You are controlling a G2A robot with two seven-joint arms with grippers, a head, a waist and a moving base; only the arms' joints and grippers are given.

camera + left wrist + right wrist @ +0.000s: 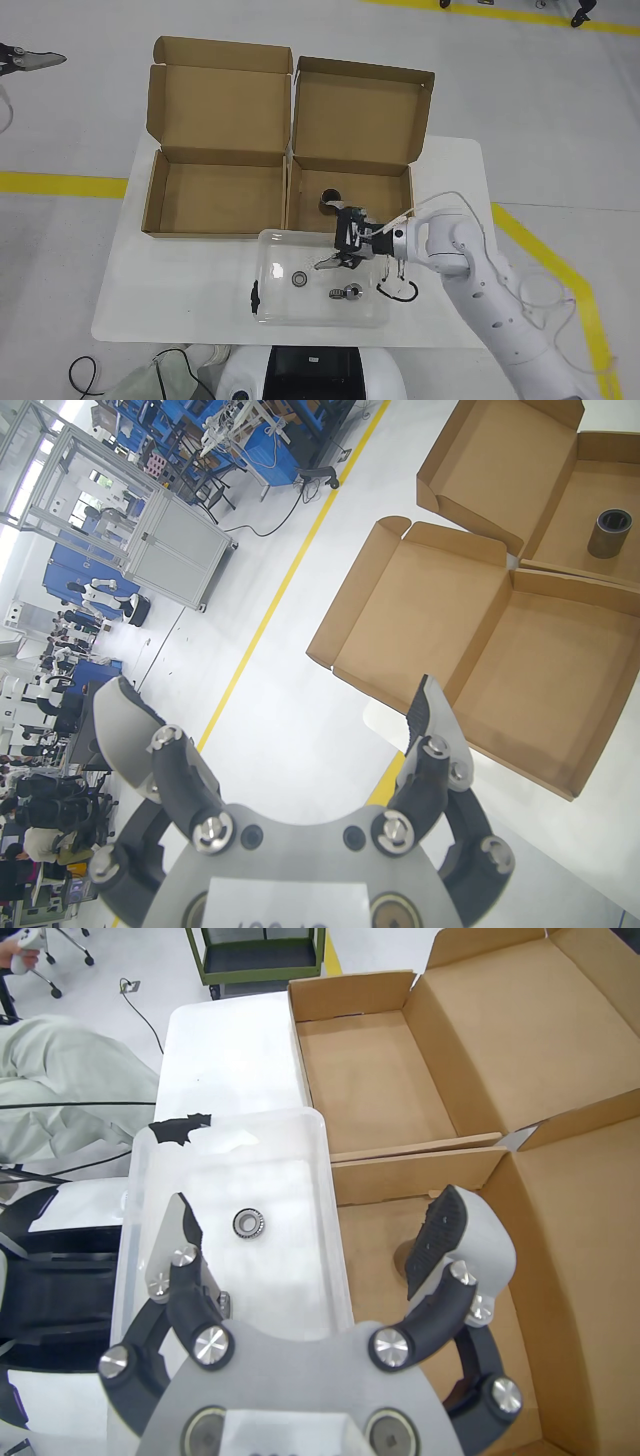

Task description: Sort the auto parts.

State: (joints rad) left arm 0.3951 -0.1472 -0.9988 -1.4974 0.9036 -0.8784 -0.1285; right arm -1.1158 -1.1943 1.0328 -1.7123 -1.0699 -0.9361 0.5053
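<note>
I have the white table (180, 290) across the middle of the top view. Two open cardboard boxes sit side by side on its upper half. The empty box (210, 198) is on the left of the frame. The second box (385, 190) is to its right, touching it.

Below the boxes, in the lower middle of the frame, is the clear bin (300, 312), with a scrap of black tape (255, 297) on its left rim.

My right tool (338, 262) hangs over the upper edge of the bin, where the bin meets the second box. In the right wrist view this tool (315, 1233) is spread wide with nothing in it. One finger is over the bin and the other is over the second box.

My left tool (272, 695) is also wide open and holds nothing. It sits out over the floor, off the table, facing the boxes.

The dark sleeve (330, 198) stands upright in the second box, just above the right tool in the top view.

The bearing ring (298, 278) lies flat on the bin floor, to the lower left of the right tool. In the right wrist view the ring (248, 1222) is between the fingers, nearer the one over the bin and not touching it.

A small metal fitting (347, 293) lies in the bin just below the tool.
</note>
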